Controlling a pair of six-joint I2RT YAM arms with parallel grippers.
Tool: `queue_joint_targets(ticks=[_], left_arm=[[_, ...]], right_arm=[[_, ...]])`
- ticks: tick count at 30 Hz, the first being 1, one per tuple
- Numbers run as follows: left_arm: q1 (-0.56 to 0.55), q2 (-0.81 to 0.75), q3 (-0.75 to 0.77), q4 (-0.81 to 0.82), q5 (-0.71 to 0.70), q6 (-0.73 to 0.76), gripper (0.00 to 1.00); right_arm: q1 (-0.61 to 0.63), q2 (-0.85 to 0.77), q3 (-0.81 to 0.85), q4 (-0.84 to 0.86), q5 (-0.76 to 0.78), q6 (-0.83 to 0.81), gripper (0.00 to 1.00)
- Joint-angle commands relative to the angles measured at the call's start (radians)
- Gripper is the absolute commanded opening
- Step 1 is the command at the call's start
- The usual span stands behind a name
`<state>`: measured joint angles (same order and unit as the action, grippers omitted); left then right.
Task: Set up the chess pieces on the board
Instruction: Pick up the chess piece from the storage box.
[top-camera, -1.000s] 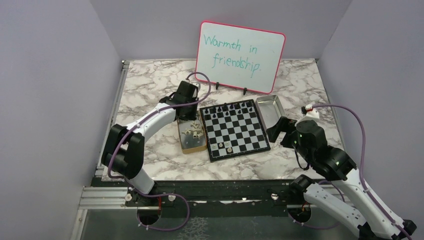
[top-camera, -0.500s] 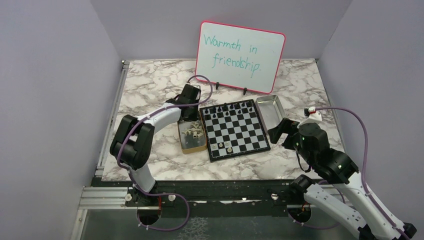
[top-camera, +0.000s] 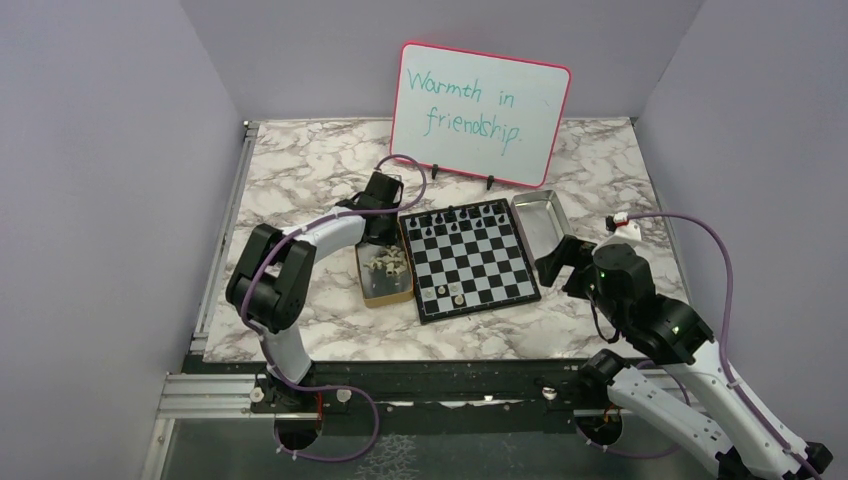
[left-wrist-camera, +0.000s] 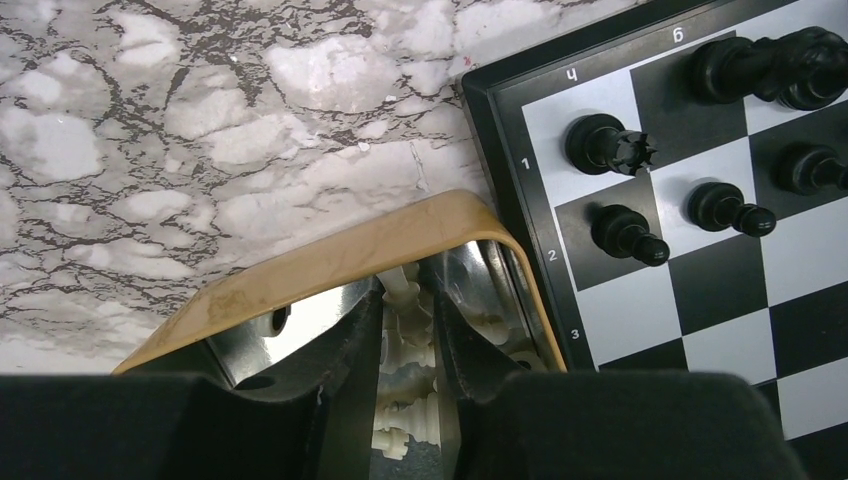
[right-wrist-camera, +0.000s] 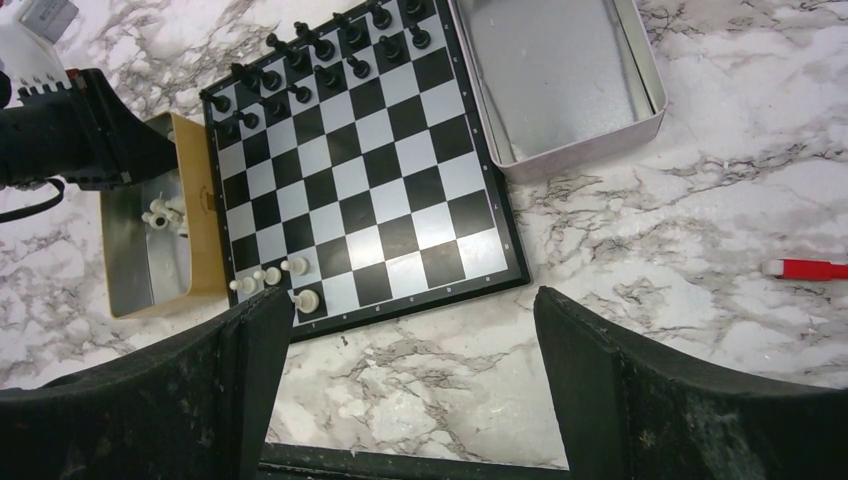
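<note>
The left pincer (left-wrist-camera: 405, 305) hides some cream pieces (left-wrist-camera: 398, 432) in the tan box (left-wrist-camera: 350, 258); any grip there is unclear.

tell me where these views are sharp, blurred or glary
Left wrist: black pieces crisp, left fingers a dark soft mass, and the box's shiny inner wall throws mirror reflections around the cream pieces. Right wrist: board sharp and evenly lit, tray showing only a dull sheen, right fingers dark and soft at the bottom. Top: even light, no hard shadows, pieces too small to tell apart.
</note>
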<state>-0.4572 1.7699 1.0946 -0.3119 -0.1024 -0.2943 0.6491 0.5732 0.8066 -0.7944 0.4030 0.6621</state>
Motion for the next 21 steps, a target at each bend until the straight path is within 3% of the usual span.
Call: queue_joint_targets(ticks=[1,7,11,21], left_arm=[[0.006,0.017,-0.013,0.024,-0.034,-0.009,0.27],[0.006,0.034,-0.020,0.022,-0.023,-0.010,0.27],[0.006,0.017,-0.010,0.002,-0.003,0.000,0.23],[0.006,-0.142,0.026,-0.156,0.031,0.053,0.14]], right_arm=[[0.008,-0.003,0.000,0.005,0.037,-0.002,0.95],[0.009,-0.007,-0.004,0.008,0.038,0.001,0.95],[0.009,-0.007,-0.011,0.011,0.031,0.003,0.95],[0.008,0.004,-0.019,0.045,-0.016,-0.008,0.94]])
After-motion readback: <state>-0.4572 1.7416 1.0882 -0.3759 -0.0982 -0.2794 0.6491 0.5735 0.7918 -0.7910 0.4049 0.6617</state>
